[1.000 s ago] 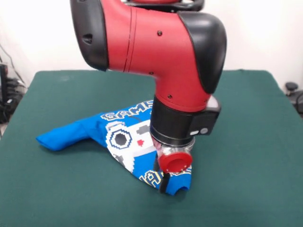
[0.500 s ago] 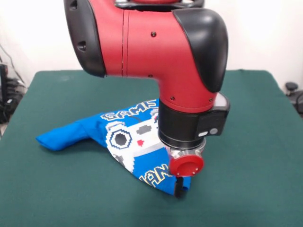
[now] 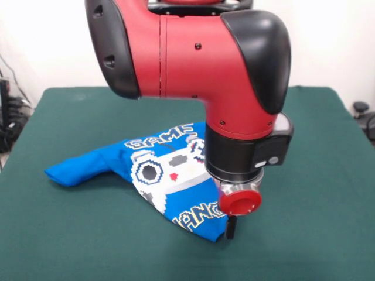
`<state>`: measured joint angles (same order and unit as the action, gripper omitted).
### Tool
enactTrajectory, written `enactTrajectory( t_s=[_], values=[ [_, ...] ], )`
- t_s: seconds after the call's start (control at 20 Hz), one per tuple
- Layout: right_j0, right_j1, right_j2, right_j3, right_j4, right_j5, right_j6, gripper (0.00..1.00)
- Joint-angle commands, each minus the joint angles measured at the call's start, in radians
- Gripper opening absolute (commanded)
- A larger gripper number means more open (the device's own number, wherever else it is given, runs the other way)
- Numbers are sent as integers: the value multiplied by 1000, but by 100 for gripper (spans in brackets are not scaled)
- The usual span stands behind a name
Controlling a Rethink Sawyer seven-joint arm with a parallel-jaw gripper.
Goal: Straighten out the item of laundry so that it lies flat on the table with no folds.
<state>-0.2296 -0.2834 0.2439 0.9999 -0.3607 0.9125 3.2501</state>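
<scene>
The item of laundry [image 3: 155, 175], a bright blue T-shirt with a white-grey controller print and block lettering, lies crumpled on the green table [image 3: 316, 175] left of centre. One blue end trails off to the left, and the body narrows to a corner near the front. The red and black arm comes down over the shirt's right side and hides part of it. My gripper [image 3: 231, 228] sits low at that front right corner, open beside the shirt's edge just above the cloth.
The arm's wide red body covers the back middle of the table. Dark cables [image 3: 9, 117] hang beyond the table's left edge. A black object [image 3: 363, 114] stands past the right edge.
The gripper has moved right, open and empty. The shirt has kept its shape and more of the lower lettering shows.
</scene>
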Motion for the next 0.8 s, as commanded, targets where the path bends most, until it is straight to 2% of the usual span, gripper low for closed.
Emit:
enactTrajectory(
  t_s=[0.05, 0.4, 0.6, 0.8],
  values=[
    [21, 6, 79, 69, -16, 192, -384, 100],
    [31, -13, 62, 89, -36, 215, -355, 100],
    [31, -19, 48, 116, -56, 182, -340, 100],
    [22, 10, 48, 113, -81, 149, -342, 100]
  ],
)
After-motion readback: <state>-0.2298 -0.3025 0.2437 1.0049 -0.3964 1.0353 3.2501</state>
